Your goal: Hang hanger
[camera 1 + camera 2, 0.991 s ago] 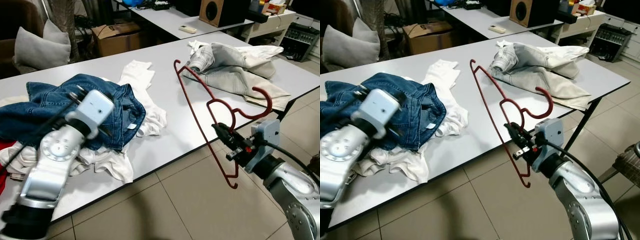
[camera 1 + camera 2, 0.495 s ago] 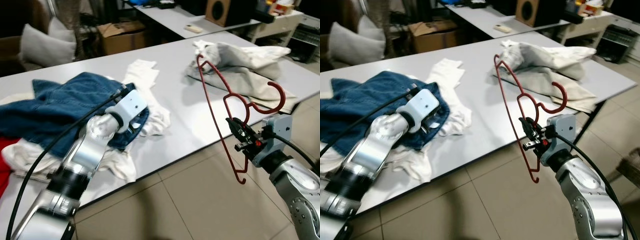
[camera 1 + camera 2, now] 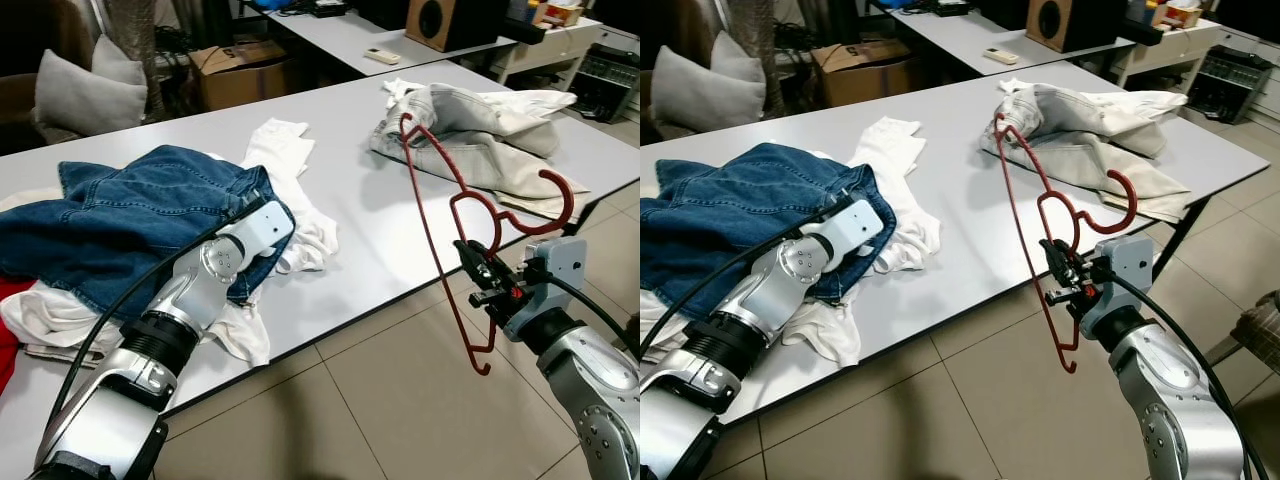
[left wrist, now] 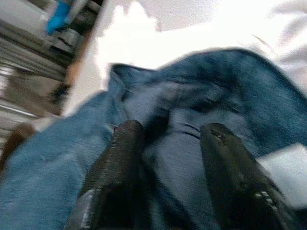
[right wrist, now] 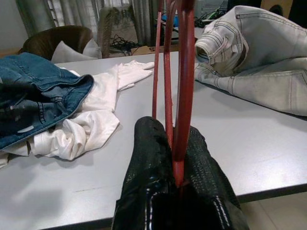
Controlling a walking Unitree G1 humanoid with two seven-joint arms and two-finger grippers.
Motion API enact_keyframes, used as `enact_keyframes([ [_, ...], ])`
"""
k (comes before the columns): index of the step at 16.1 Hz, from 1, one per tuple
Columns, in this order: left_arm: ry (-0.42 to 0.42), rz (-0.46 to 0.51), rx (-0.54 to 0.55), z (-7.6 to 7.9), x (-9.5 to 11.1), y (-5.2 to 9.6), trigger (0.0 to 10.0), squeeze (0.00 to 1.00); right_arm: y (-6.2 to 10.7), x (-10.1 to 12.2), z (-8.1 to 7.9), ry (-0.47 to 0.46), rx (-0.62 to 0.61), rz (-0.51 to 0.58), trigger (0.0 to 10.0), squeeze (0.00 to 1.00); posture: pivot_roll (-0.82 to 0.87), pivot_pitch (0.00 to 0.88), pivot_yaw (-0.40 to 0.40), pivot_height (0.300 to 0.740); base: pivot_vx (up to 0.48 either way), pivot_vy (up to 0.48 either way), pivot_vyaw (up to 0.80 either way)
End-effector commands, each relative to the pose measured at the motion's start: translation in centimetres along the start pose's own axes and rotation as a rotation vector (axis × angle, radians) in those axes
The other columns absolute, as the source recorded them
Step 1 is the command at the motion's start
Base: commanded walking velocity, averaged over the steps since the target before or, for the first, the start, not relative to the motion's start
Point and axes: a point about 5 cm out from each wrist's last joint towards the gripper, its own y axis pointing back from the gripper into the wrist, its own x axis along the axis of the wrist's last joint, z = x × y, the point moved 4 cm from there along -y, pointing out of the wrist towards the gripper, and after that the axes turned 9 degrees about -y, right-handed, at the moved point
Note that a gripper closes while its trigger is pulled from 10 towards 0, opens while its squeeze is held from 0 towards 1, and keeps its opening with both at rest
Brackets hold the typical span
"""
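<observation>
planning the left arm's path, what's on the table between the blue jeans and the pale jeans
In the left eye view, a white shirt lies beside the blue jeans; past it the grey table is bare up to the pale jeans.

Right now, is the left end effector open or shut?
Open. The left end effector has its two black fingers spread apart over the blue jeans.
</observation>
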Motion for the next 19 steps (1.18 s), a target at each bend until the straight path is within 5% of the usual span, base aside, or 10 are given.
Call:
enact_keyframes([
  [1, -0.015, -0.008, 0.072, -1.9, -0.2, 0.1, 10.0, 1.00, 0.1, 0.2, -0.2, 0.007, 0.002, 0.000, 10.0, 0.00, -0.23, 0.000, 0.029, 0.740, 0.000, 0.000, 0.00],
  [4, -0.066, -0.037, 0.118, -2.4, -1.3, 0.4, 10.0, 1.00, -0.2, 0.0, -0.4, 0.009, 0.007, -0.002, 10.0, 0.00, -0.23, 0.000, 0.022, 0.740, 0.000, 0.000, 0.00],
  [7, -0.120, -0.066, 0.087, -1.7, -2.4, 0.7, 10.0, 0.43, -0.2, 0.1, -0.4, 0.013, 0.010, 0.000, 10.0, 0.00, -0.23, 0.000, 0.022, 0.740, 0.000, 0.000, 0.00],
  [11, -0.071, -0.120, -0.017, 0.3, -4.1, 0.8, 10.0, 0.31, -0.3, 0.0, -0.5, 0.012, 0.013, -0.001, 10.0, 0.00, -0.23, 0.000, 0.025, 0.740, 0.000, 0.000, 0.00],
  [13, -0.029, -0.122, -0.026, 0.5, -4.1, 0.8, 0.0, 0.10, -0.3, -0.1, -0.5, 0.013, 0.011, -0.002, 10.0, 0.00, -0.24, 0.000, 0.029, 0.740, 0.000, 0.000, 0.00],
  [15, -0.007, -0.121, -0.023, 0.5, -4.1, 0.8, 0.0, 0.00, -0.3, -0.1, -0.5, 0.013, 0.010, 0.000, 10.0, 0.00, -0.24, 0.000, 0.029, 0.740, 0.000, 0.000, 0.00],
  [19, 0.029, -0.107, -0.017, 0.4, -4.2, 0.8, 0.0, 0.00, -0.4, -0.3, -0.4, 0.013, 0.002, 0.000, 10.0, 0.00, -0.24, 0.000, 0.033, 0.740, 0.000, 0.000, 0.00],
])
